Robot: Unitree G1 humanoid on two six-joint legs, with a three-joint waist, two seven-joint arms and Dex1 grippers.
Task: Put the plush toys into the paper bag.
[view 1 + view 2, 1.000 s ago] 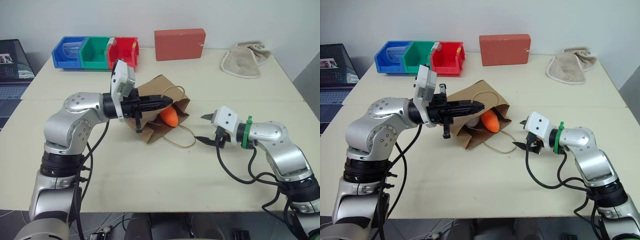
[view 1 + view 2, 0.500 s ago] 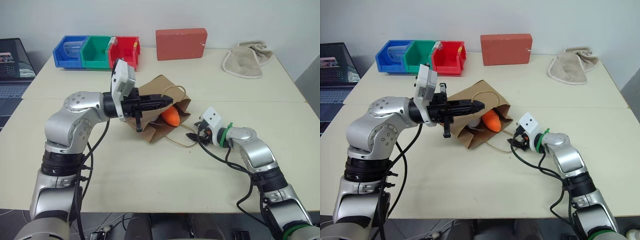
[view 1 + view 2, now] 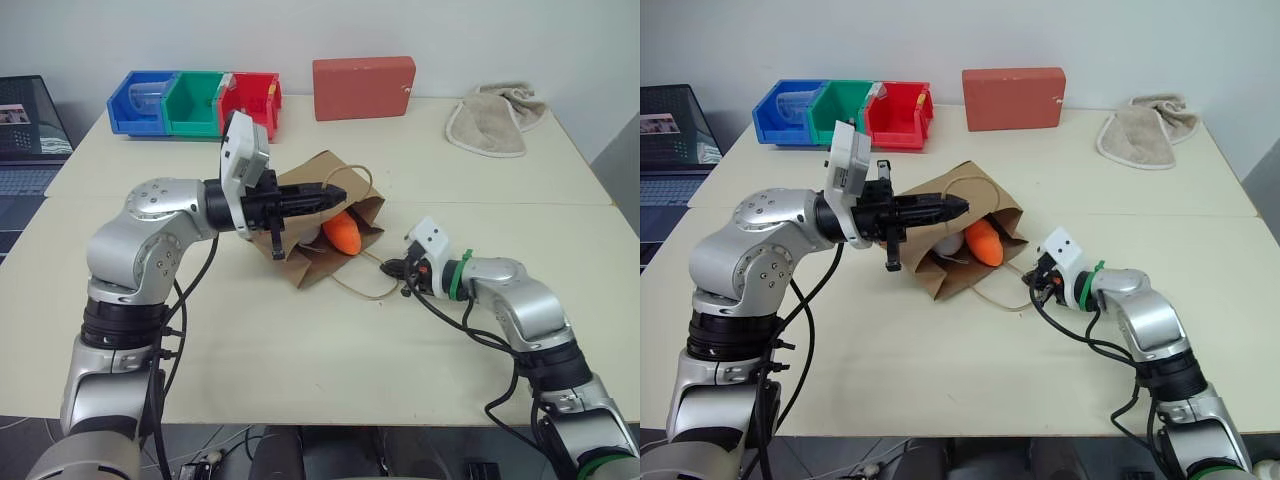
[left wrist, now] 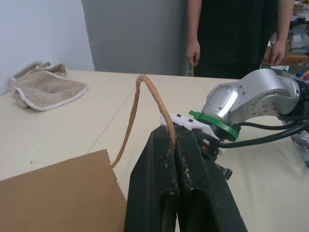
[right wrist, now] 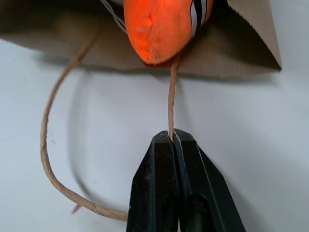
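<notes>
Left tool (image 3: 338, 193) is clamped tight on the upper loop handle (image 4: 133, 121) of the paper bag (image 3: 310, 262), holding it raised above the bag's open mouth; in the left wrist view the twisted cord runs up from the brown paper edge, arches over and disappears between the two black fingers (image 4: 159, 193), which are pressed together. Right tool (image 3: 390, 268) lies low over the table (image 3: 300, 350) just off the bag's mouth, its fingers (image 5: 152, 193) likewise closed, pinching one end of the lower loop handle (image 5: 48, 159), whose remaining cord curves loosely over the tabletop. The bag lies on its side near the middle of the table with its mouth toward the right tool. The orange plush clownfish (image 3: 341, 233) sits in the mouth of the bag, its rounded end poking out at the opening, and the white egg-shape (image 3: 949, 243) lies just beside it, deeper inside. Along the far edge of the table stand blue, green and red bins (image 3: 195, 103), a red-brown block (image 3: 363, 87) and a beige folded towel (image 3: 492, 118). A person (image 4: 236, 34) in dark clothing stands beyond the table in the left wrist view.
</notes>
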